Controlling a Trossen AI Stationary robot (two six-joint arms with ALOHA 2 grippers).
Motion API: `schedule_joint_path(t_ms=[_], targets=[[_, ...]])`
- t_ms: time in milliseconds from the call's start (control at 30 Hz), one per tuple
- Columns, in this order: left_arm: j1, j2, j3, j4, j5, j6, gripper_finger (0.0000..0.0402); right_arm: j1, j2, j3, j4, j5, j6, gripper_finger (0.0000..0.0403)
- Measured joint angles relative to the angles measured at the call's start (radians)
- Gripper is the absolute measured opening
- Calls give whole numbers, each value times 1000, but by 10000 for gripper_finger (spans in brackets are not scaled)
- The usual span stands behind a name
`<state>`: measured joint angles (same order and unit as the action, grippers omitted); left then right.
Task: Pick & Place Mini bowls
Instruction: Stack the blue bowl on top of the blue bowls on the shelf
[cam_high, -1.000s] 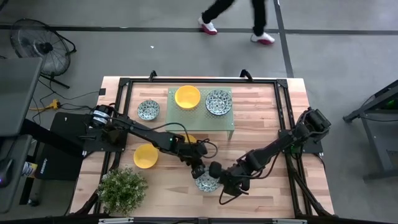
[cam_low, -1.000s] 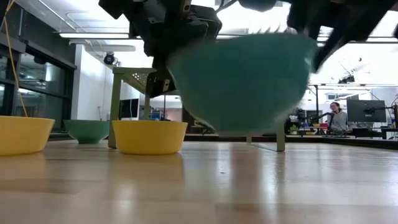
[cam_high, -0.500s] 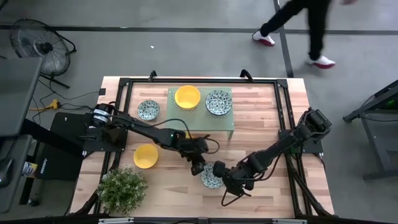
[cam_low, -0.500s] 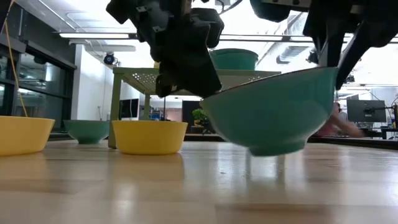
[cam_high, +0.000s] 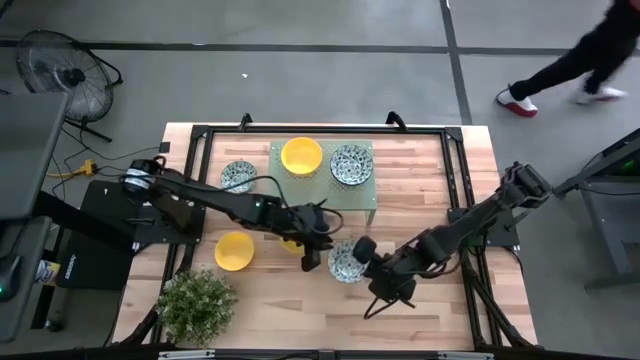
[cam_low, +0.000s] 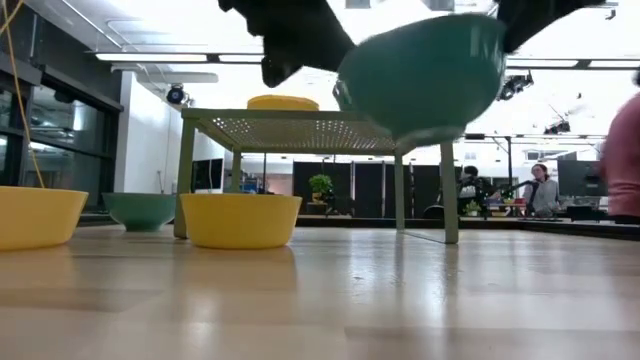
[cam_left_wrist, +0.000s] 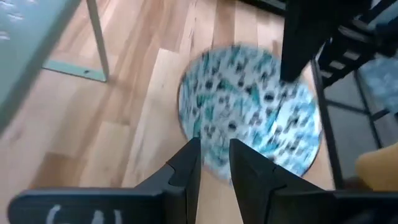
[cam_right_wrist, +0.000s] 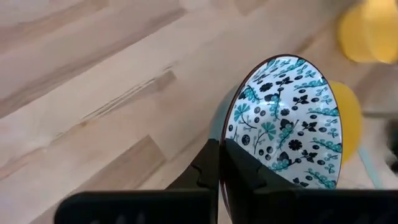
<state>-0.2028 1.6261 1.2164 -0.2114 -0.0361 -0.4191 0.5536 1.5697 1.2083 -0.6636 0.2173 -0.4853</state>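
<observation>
My right gripper (cam_high: 360, 258) is shut on a white bowl with blue-green pattern (cam_high: 345, 262), which hangs in the air in the low view (cam_low: 420, 75). My left gripper (cam_high: 312, 252) hovers just left of that bowl with a narrow gap between its fingers (cam_left_wrist: 214, 158) and holds nothing. One yellow bowl (cam_high: 234, 250) sits on the table, and a second (cam_high: 290, 240) shows partly under the left arm. Another patterned bowl (cam_high: 238, 177) stands on the table at far left. A yellow bowl (cam_high: 301, 156) and a patterned bowl (cam_high: 351, 164) sit on the pale green stand (cam_high: 372, 200). My right gripper pinches the patterned bowl's rim (cam_right_wrist: 231, 134), one finger inside the bowl and one outside. The fingers come at it from the table's right. The bowl is lifted clear of the table and tilted.
A leafy potted plant (cam_high: 196, 305) stands at the near left corner. The stand's legs (cam_low: 446, 195) rise just beyond the raised bowl. A person's legs (cam_high: 570, 70) cross the floor beyond the far edge. Bare wood lies near and right (cam_high: 430, 310).
My right gripper has carried the patterned bowl toward the far edge and then up, from just above the table to about the height of the stand's top. My left gripper has drawn back toward the far edge, away from the bowl.
</observation>
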Motion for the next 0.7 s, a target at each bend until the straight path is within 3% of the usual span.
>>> schedule_joint_path(t_ms=[467, 700], targets=[[0, -161, 1, -1, -99, 230, 83, 7, -198, 0, -95, 149, 154, 0], [-30, -279, 0, -59, -241, 330, 83, 7, -243, 1, -164, 172, 230, 0]])
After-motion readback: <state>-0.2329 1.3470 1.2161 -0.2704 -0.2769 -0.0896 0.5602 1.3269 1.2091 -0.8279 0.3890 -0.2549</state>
